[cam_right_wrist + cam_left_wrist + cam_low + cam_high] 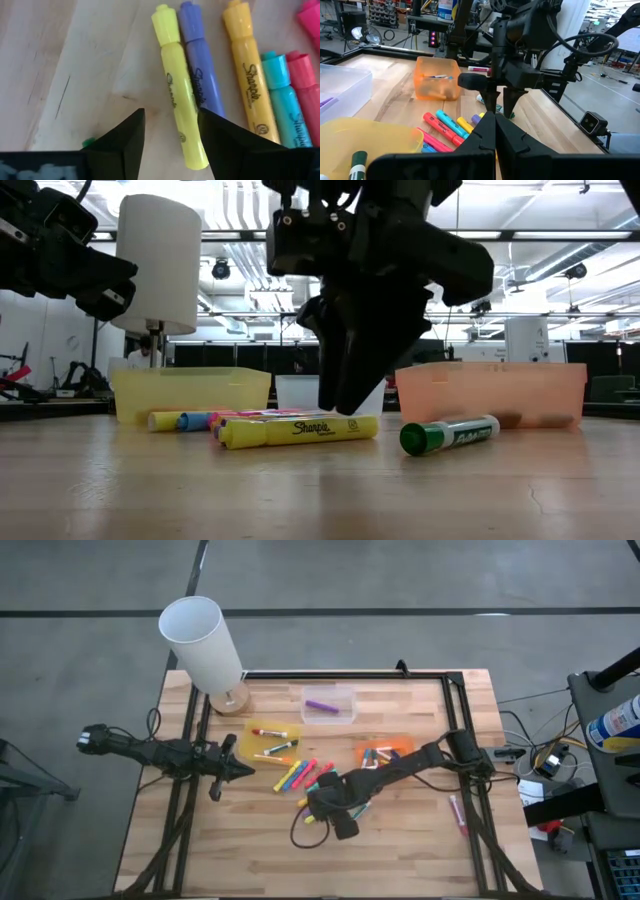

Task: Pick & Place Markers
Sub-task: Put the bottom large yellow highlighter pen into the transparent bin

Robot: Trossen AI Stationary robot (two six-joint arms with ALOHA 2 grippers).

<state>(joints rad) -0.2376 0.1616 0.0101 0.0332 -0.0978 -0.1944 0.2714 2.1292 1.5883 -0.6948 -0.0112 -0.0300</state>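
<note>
Five capped, cylindrical plastic markers (220, 75) lie parallel on the grained wooden tabletop (75, 60); right pincer (170, 132) spread above the yellow one (180, 107); left pincer (243, 771) closed.

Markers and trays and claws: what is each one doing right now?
Right claw: open, low over the loose markers.
Yellow marker: capped, flat on the table, not held.
Purple marker: capped, lying beside it.
Left claw: shut, holding nothing.
Yellow tray: holds markers.
Clear tray: holds one purple marker.
</note>
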